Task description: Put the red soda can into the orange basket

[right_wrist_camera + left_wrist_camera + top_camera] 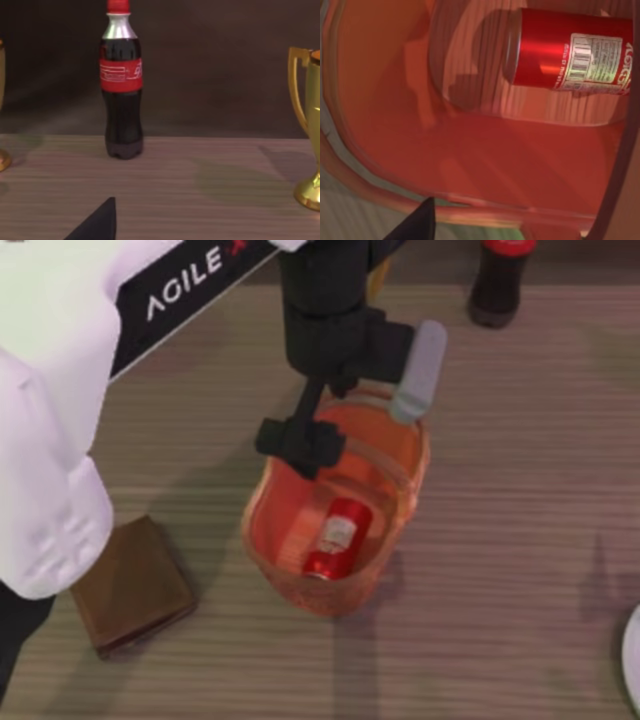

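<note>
The red soda can lies on its side on the pale slatted bottom of the orange basket, near its front end. My left gripper hangs open over the basket's back half, above the can and apart from it, with nothing between its fingers. In the left wrist view the can shows its barcode label, inside the basket's orange wall; one dark fingertip is in view. My right gripper is parked off to the right, open and empty, with one fingertip showing.
A dark cola bottle with a red cap stands at the back right, also facing the right wrist camera. A brown flat block lies left of the basket. A gold trophy stands near the bottle.
</note>
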Motion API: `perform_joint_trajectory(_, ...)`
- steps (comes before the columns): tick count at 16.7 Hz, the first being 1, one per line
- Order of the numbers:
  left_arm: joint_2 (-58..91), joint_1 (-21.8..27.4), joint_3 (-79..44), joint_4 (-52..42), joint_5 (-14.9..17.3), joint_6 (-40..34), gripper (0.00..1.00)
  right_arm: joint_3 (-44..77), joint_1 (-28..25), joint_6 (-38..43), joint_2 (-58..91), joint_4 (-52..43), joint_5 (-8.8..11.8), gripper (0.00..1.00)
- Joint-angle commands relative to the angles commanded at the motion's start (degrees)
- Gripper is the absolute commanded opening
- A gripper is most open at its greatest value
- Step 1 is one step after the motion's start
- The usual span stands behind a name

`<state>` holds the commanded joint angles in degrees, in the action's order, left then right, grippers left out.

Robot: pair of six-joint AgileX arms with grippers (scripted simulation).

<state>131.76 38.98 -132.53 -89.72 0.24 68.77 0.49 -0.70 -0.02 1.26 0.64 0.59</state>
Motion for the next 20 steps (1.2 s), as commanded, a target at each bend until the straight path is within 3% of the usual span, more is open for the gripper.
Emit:
perform_joint_trajectory(18,-0.06,0.37,5.80,4.73,-0.02,0.74,1.00,-0.49,0.13,0.02,-1.26,-0.64,-0.59,1.00)
perform_joint_trajectory(20,-0.06,0.37,5.80,4.73,-0.02,0.74,0.85,-0.49,0.13,0.02,-1.26,-0.64,-0.59,1.00)
